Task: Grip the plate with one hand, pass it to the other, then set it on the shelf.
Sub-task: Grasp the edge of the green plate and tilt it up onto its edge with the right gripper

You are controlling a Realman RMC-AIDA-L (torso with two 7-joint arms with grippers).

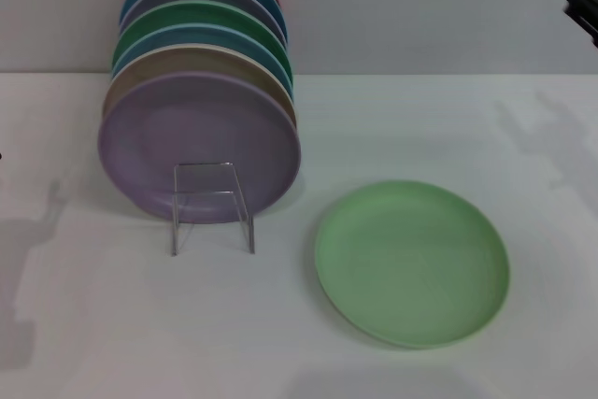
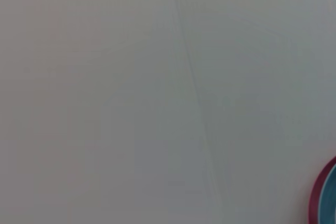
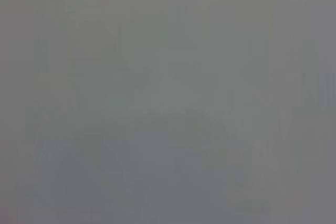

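The plate [image 1: 412,263] lay flat on the counter [image 1: 84,324], just beside the shelf [image 1: 212,205], well apart from the right hand [image 1: 579,5] raised at the far right; its grip could not be told.

A plain grey surface [image 3: 168,98] fills the view — faint darker patches lower down.

Head view: only a small part of my right gripper [image 1: 579,5] shows at the frame's edge. It is black, matte, with angular, blocky segments, and one slim dark piece runs off diagonally below them. Cables, screws and markings cannot be made out. Both wrist views show nothing of my body.
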